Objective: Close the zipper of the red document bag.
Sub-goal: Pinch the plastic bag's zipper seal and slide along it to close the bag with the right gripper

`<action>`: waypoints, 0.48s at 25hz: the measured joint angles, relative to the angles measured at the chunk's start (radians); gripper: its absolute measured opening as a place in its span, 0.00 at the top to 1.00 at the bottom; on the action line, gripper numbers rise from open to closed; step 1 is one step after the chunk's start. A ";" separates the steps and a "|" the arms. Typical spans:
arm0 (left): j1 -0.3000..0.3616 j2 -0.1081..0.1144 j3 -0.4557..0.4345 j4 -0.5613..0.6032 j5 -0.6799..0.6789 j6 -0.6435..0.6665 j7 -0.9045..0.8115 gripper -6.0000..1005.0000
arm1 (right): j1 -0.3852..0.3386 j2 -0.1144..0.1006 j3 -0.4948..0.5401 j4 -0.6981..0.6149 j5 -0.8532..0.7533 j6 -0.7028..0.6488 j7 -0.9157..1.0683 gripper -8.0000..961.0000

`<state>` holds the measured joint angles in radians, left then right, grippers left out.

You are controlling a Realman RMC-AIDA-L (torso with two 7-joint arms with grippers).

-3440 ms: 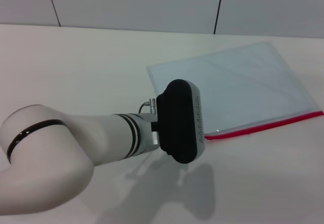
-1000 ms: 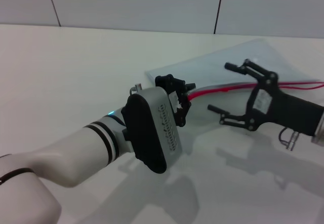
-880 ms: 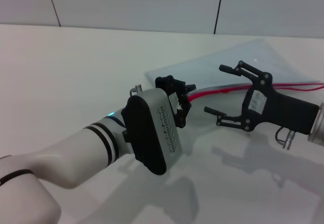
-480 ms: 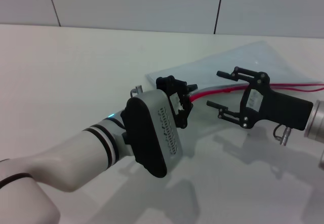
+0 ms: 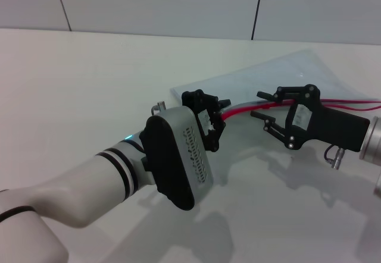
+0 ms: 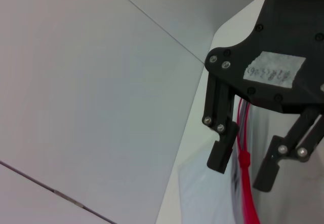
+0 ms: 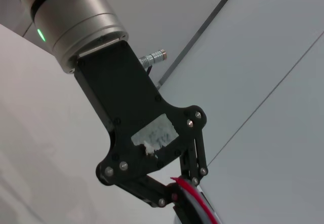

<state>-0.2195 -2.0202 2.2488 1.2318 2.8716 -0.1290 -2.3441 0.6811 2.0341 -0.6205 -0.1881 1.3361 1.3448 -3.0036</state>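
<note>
The red document bag [image 5: 297, 72] is a translucent pale pouch with its near edge raised off the table. The zipper [image 5: 351, 103] runs as a red strip along that raised edge. My left gripper [image 5: 219, 119] is shut on the strip's left end, and it shows in the right wrist view as the left gripper [image 7: 177, 191] pinching the zipper [image 7: 195, 198]. Just right of it, my right gripper [image 5: 262, 105] stands open with one finger on each side of the strip. The left wrist view shows that right gripper [image 6: 244, 165] with a red tab of the zipper [image 6: 248, 198] between its fingers, apart from both.
The white table [image 5: 89, 84] stretches to the left and toward the front. Grey wall panels [image 5: 155, 1] close off the back. My left forearm [image 5: 119, 174] crosses the front left of the table.
The bag lay flat at first; its red edge has since been lifted. Over the last second my right gripper stayed almost in place, and its fingers narrowed around the strip.
</note>
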 joint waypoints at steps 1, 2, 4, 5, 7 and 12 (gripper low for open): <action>0.000 0.000 0.000 0.000 0.000 0.000 0.000 0.94 | 0.000 0.000 0.000 0.000 0.000 0.000 0.000 0.63; 0.001 0.000 0.000 0.000 0.000 0.000 0.000 0.94 | -0.001 0.000 0.001 -0.001 0.000 0.000 0.000 0.64; 0.002 0.000 0.000 0.000 0.000 0.000 0.000 0.94 | -0.001 0.000 0.001 -0.002 0.000 0.000 0.000 0.66; 0.003 0.000 0.000 0.000 0.000 0.000 0.000 0.94 | -0.001 0.000 0.001 -0.004 0.000 0.000 0.000 0.67; 0.003 0.000 0.000 0.000 0.000 0.000 0.000 0.94 | -0.002 0.000 0.001 -0.009 -0.003 0.000 0.000 0.68; 0.004 0.000 0.000 0.005 0.000 -0.001 0.000 0.94 | -0.003 0.000 0.001 -0.012 -0.007 -0.001 0.000 0.73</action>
<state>-0.2159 -2.0203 2.2491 1.2363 2.8716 -0.1299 -2.3438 0.6780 2.0340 -0.6199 -0.1997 1.3291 1.3440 -3.0036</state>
